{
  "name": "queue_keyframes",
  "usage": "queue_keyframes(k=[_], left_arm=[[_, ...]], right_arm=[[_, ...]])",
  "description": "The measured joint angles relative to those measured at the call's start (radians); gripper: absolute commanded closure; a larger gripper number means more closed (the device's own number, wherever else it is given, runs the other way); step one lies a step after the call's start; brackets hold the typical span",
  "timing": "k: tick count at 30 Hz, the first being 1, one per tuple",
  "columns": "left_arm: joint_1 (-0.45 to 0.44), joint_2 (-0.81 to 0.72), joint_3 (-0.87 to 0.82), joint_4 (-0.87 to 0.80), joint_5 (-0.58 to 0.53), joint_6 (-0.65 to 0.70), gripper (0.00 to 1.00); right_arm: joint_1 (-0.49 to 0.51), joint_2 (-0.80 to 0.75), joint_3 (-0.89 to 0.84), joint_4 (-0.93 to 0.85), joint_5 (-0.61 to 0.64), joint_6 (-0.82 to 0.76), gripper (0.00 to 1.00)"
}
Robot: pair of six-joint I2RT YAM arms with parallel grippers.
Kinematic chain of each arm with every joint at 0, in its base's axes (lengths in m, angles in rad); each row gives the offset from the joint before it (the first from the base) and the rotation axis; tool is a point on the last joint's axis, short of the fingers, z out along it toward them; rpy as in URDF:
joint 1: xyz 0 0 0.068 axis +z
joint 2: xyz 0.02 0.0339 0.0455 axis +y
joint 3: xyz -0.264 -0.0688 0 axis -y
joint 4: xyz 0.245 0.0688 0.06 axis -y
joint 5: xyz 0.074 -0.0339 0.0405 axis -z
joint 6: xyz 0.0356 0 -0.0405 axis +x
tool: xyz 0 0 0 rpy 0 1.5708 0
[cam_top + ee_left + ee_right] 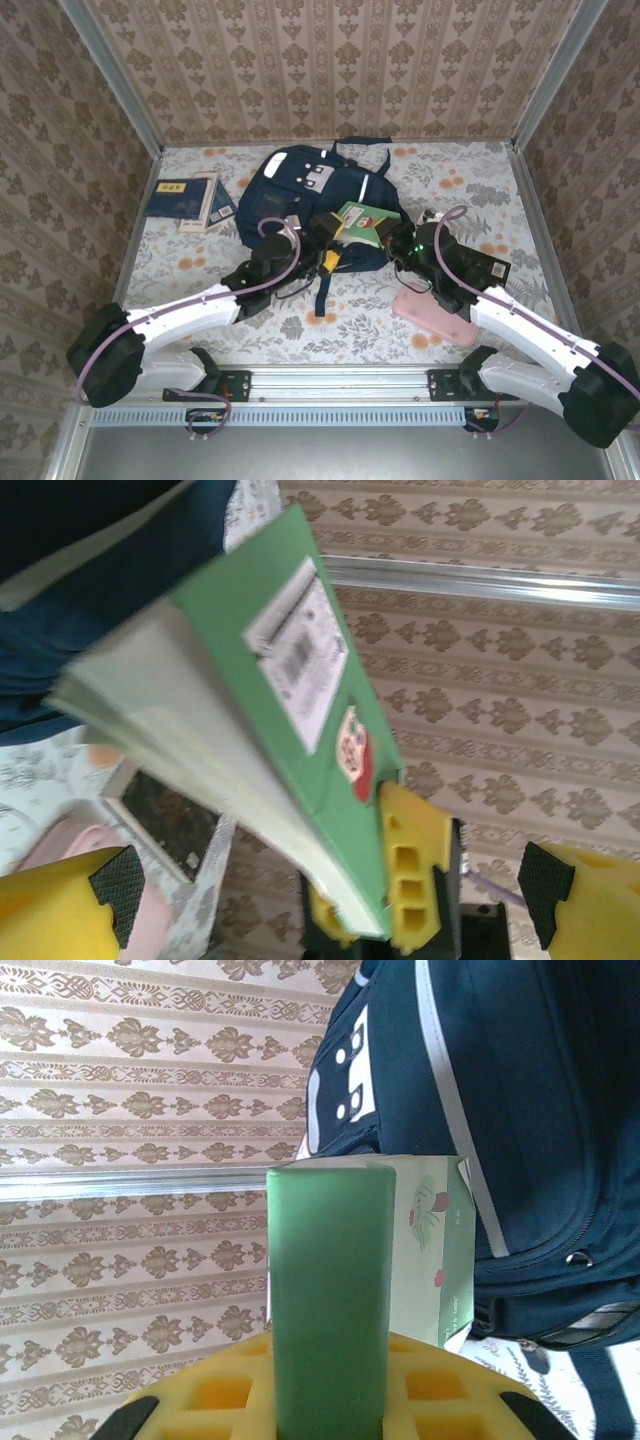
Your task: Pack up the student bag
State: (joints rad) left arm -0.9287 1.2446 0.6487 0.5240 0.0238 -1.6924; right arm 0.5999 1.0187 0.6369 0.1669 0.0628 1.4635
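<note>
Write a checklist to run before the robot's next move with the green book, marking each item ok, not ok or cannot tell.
1. Right fingers clamp green book: ok.
2. Left fingers open, off the book: ok.
3. Student bag mouth open: cannot tell.
4. Book at bag's near right edge: ok.
5. Pink case clear of right arm: not ok, arm passes over it.

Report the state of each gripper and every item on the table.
Left gripper: fingers open, holding nothing.
Right gripper: fingers shut on the green book.
Green book: closed, held tilted over the student bag.
Student bag: lying on the table, front pockets up.
Navy-blue book: closed, flat on the table.
Pink case: flat on the table, not gripped.
</note>
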Motion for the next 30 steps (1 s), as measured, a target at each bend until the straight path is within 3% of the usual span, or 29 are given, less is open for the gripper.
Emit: queue_keyframes(k=[11, 19, 30], left_arm=[[-0.041, 0.112, 0.064, 0.042, -0.096, -0.079, 0.09], [-0.007, 0.097, 0.068, 0.010, -0.191, -0.069, 0.34], [0.035, 0.045, 0.057, -0.023, -0.261, -0.043, 0.54]], right_arm=[[0.050, 0.022, 0.003, 0.099, 0.039, 0.055, 1.00], [0.083, -0.014, -0.002, 0.122, 0.037, 0.070, 1.00], [0.093, -0.120, -0.066, 0.122, 0.035, 0.087, 1.00]])
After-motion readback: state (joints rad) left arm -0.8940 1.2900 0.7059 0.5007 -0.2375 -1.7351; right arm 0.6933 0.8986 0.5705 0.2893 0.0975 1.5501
